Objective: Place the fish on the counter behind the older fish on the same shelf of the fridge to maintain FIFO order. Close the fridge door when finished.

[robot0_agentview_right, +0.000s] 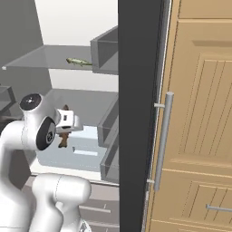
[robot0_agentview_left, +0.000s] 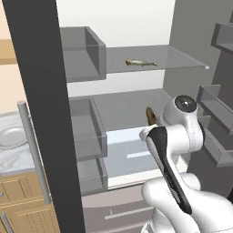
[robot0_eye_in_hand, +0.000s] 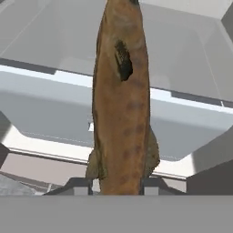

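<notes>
The two-finger gripper (robot0_eye_in_hand: 119, 184) is clamped on the slender dark brown fish (robot0_eye_in_hand: 122, 100), which sticks out straight ahead of the fingertips, inside the open tall grey fridge (robot0_agentview_left: 41, 113). The pale olive-grey older fish (robot0_agentview_left: 140, 63) lies on the wide flat grey shelf (robot0_agentview_left: 182, 59) above and beyond the hand. The carry is mid-way, it seems; next the hand must rise to that shelf and reach past the older fish.
</notes>
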Robot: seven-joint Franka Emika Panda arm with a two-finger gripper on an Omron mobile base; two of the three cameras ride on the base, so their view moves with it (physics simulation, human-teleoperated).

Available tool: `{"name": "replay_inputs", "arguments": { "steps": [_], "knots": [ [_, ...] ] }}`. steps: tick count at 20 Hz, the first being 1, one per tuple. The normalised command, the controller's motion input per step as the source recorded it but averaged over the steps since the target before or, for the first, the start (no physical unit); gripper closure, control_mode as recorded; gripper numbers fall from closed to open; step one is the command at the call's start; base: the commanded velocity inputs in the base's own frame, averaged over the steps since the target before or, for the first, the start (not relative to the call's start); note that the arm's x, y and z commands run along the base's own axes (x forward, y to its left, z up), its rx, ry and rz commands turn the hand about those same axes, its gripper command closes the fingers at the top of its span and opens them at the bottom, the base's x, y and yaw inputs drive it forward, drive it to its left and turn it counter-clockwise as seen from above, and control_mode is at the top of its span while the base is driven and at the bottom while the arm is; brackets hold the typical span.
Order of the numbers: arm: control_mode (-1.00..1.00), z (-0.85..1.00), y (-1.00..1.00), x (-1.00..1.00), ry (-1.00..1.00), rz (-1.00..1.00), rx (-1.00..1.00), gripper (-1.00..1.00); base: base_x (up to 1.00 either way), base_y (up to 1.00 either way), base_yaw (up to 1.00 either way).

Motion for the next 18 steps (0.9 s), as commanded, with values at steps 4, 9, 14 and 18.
{"name": "replay_inputs", "arguments": {
  "steps": [4,9,14,18],
  "knots": [
    [-1.0,0.77,0.0,0.96,-0.26,0.32,0.0,1.0,0.0,0.0,0.0],
    [-1.0,1.0,0.1,0.69,-0.24,0.26,-0.07,1.0,0.0,0.0,0.0],
    [-1.0,0.93,0.21,0.42,-0.13,0.17,-0.23,1.0,0.0,0.0,0.0],
    [-1.0,0.76,0.26,0.48,-0.1,0.07,-0.35,1.0,0.0,0.0,0.0]
  ]
}}
